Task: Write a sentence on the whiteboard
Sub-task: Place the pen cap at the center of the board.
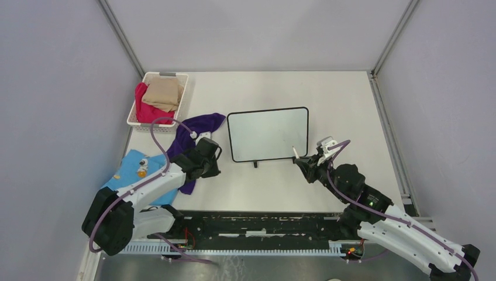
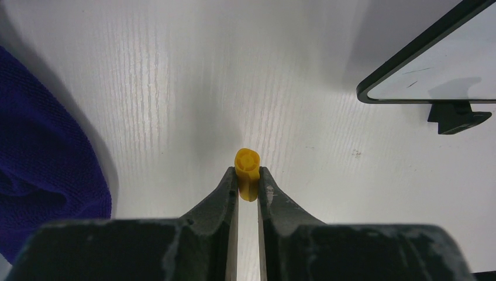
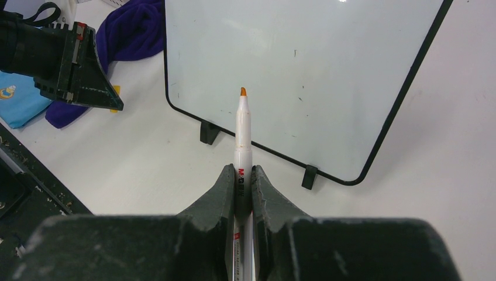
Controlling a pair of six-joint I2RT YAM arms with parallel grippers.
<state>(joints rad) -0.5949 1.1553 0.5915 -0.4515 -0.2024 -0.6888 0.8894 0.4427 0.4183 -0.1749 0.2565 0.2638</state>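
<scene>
The whiteboard (image 1: 268, 134) lies mid-table, black-framed, with two small feet; it also shows in the right wrist view (image 3: 304, 64) and its corner in the left wrist view (image 2: 444, 64). No sentence shows on it, only faint specks. My right gripper (image 3: 244, 172) is shut on a white marker (image 3: 242, 137) with a bare orange tip pointing at the board's near edge. In the top view the right gripper (image 1: 305, 163) sits by the board's near right corner. My left gripper (image 2: 248, 175) is shut on the yellow marker cap (image 2: 247, 165), left of the board (image 1: 212, 157).
A purple cloth (image 1: 196, 132) lies under and behind the left arm, also in the left wrist view (image 2: 41, 158). A light blue cloth (image 1: 137, 170) lies at near left. A white basket (image 1: 182, 93) with red and tan cloths stands at far left.
</scene>
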